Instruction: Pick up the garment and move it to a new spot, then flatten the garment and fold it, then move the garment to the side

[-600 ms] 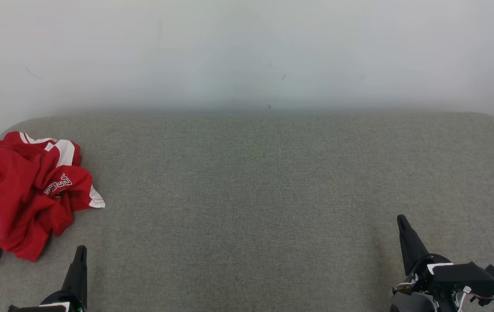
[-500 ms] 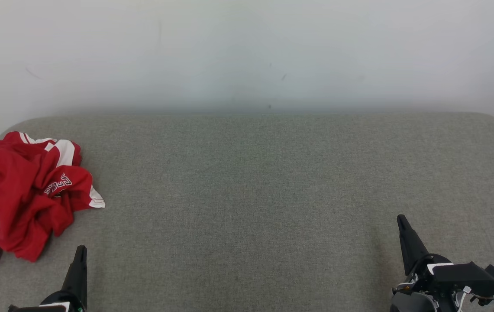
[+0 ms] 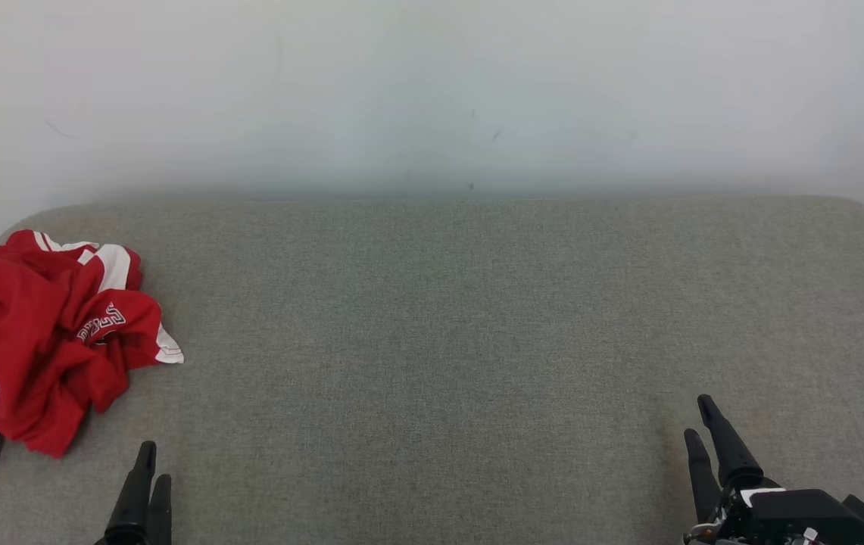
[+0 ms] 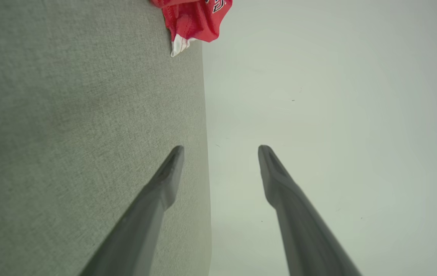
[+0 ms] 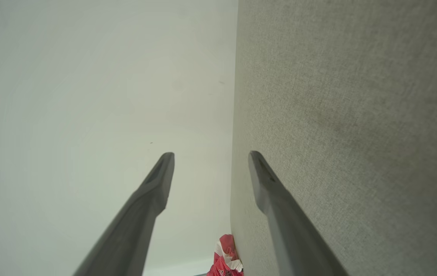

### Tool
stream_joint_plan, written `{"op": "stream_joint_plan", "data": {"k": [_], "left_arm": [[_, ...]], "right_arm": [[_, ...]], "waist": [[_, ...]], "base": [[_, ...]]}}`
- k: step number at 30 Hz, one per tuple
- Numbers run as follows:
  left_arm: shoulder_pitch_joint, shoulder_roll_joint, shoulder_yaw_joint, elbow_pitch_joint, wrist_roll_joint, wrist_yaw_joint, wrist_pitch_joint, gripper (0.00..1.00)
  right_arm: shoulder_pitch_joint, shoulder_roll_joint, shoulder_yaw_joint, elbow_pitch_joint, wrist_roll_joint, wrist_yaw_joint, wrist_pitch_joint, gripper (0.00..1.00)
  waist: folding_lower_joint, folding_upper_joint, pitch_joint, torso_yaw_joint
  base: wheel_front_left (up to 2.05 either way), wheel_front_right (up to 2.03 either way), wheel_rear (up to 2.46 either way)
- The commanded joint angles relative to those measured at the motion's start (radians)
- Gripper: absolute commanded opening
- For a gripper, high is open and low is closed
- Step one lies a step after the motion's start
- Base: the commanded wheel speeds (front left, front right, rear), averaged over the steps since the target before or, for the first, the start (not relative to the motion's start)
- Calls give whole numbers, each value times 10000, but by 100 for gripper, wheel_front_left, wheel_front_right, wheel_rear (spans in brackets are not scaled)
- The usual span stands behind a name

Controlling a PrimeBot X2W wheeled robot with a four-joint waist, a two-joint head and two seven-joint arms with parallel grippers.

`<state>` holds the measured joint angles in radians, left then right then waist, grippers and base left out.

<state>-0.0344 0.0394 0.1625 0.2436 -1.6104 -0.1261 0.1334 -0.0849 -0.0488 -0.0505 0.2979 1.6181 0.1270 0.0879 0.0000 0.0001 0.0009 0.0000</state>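
Observation:
The garment [image 3: 45, 333], a red and white jersey, lies crumpled at the far left of the grey padded surface [image 3: 447, 318]. A corner of the garment [image 4: 193, 21] shows at the top of the left wrist view, and a bit of the garment [image 5: 226, 260] at the bottom of the right wrist view. My left gripper [image 3: 153, 465] sits at the lower left, below and right of the garment, apart from it. My right gripper [image 3: 700, 418] sits at the lower right, far from it. Both stand open with nothing between their fingers, as the left gripper [image 4: 221, 147] and right gripper [image 5: 210, 154] show in the wrist views.
A pale wall [image 3: 432, 91] rises behind the padded surface. The surface's back corners are rounded. Wide grey room stretches between the garment and the right gripper.
Both grippers have drawn back toward the bottom edge and opened, so two fingers of each now show. The garment has not moved.

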Motion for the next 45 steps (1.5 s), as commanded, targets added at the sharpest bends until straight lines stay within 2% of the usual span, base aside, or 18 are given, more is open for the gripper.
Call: {"op": "stream_joint_plan", "data": {"k": [1, 11, 21, 29, 30, 31, 32, 40, 45], "left_arm": [[-118, 41, -55, -192, 32, -17, -79, 100], [-62, 69, -364, -235, 557, -22, -625, 100], [-196, 68, -372, -249, 2636, 109, -1143, 100], [-267, 77, -736, -442, 4712, 313, -1481, 100], [-256, 79, -871, -551, 5567, 376, -1600, 100], [-255, 80, -917, -555, 5833, 404, -1638, 100], [-284, 120, -1206, -483, 7261, 618, -1867, 100], [-383, 293, -1615, -262, 8994, 984, -2183, 100], [-417, 443, -1970, -295, 9959, 1016, -2412, 100]], "right_arm": [[-166, -8, 68, -192, -14, 14, -48, 100], [-210, -63, 534, -266, -445, 20, -538, 100], [-307, -50, 687, -128, -2202, 25, -1004, 100], [-376, -19, 736, -16, -3948, 29, -1300, 100], [-405, -16, 702, 11, -4846, 31, -1409, 100], [-413, -16, 670, 34, -5226, 31, -1446, 100], [-446, -15, 622, 112, -6556, 34, -1641, 100], [-512, -15, 583, 236, -7958, 39, -1618, 100], [-438, -16, 605, 268, -8721, 43, -1688, 100]], "waist": [[1, -1, -5, -2], [1, -1, -33, -14], [1, -1, -37, 19], [1, -1, -36, 44], [1, -1, -32, 52], [1, -1, -31, 55], [1, -1, -28, 75], [1, -1, -38, 96], [1, -1, -65, 117]], "base": [[0, 0, 0], [0, 0, 0], [0, 0, 0], [0, 0, 0], [0, 0, 0], [0, 0, 0], [0, 0, 0], [0, 0, 0], [0, 0, 0]]}}
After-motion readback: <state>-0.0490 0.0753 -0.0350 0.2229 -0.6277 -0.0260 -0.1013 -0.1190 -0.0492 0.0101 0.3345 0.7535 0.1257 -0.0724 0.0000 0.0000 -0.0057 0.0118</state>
